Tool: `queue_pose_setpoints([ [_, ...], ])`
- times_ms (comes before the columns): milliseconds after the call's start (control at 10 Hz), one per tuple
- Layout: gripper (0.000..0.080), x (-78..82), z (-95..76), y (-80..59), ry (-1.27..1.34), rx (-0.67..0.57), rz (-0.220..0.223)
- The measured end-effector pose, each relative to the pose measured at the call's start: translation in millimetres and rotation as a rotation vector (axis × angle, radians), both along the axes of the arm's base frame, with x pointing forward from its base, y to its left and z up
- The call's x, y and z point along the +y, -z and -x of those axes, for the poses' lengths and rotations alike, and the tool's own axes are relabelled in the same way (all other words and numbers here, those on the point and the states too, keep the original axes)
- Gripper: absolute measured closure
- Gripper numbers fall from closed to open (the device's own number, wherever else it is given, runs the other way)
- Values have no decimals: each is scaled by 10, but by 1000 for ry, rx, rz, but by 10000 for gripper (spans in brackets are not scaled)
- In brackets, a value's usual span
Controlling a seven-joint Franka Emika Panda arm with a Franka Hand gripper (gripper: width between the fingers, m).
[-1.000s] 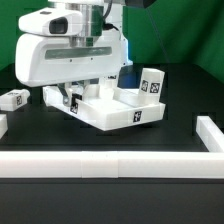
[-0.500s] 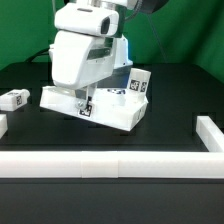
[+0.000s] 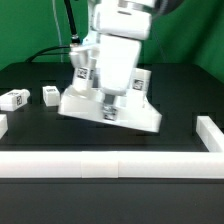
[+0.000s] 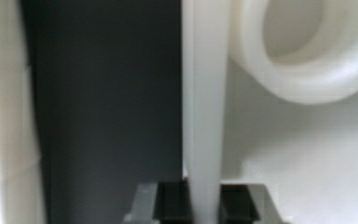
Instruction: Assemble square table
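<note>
Since a second ago the gripper (image 3: 108,106) has carried the table top (image 3: 140,116) toward the exterior view's right. The top now sits askew near mid-table and seems raised on one side, though I cannot confirm that it is off the surface. The wrist view shows the fingers (image 4: 158,205) clenched on the top's thin raised rim (image 4: 202,110), with one round socket (image 4: 309,50) beside it, empty. The shift uncovers a second loose leg (image 3: 50,95) just beside the first leg (image 3: 14,98), both on the exterior view's left. In my judgement the top is being repositioned, perhaps toward the border wall (image 3: 110,163), and two legs appear fitted already. Count: one top and two loose legs in plain view. Two further tagged pieces (image 3: 143,79) sit partly hidden behind the arm and are probably the fitted legs.
</note>
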State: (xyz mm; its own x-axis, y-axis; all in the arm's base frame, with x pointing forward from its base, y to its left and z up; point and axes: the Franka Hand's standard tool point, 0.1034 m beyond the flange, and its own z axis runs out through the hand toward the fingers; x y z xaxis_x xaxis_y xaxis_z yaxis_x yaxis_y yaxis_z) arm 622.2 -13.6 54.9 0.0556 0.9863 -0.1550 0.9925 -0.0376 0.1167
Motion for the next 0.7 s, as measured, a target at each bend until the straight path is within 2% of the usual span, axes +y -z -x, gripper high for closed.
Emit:
queue_pose_setpoints([
  [100, 742, 178, -240, 51, 49, -22, -15],
  [200, 742, 286, -404, 89, 70, -47, -25],
  [700, 742, 284, -421, 101, 86, -49, -24],
])
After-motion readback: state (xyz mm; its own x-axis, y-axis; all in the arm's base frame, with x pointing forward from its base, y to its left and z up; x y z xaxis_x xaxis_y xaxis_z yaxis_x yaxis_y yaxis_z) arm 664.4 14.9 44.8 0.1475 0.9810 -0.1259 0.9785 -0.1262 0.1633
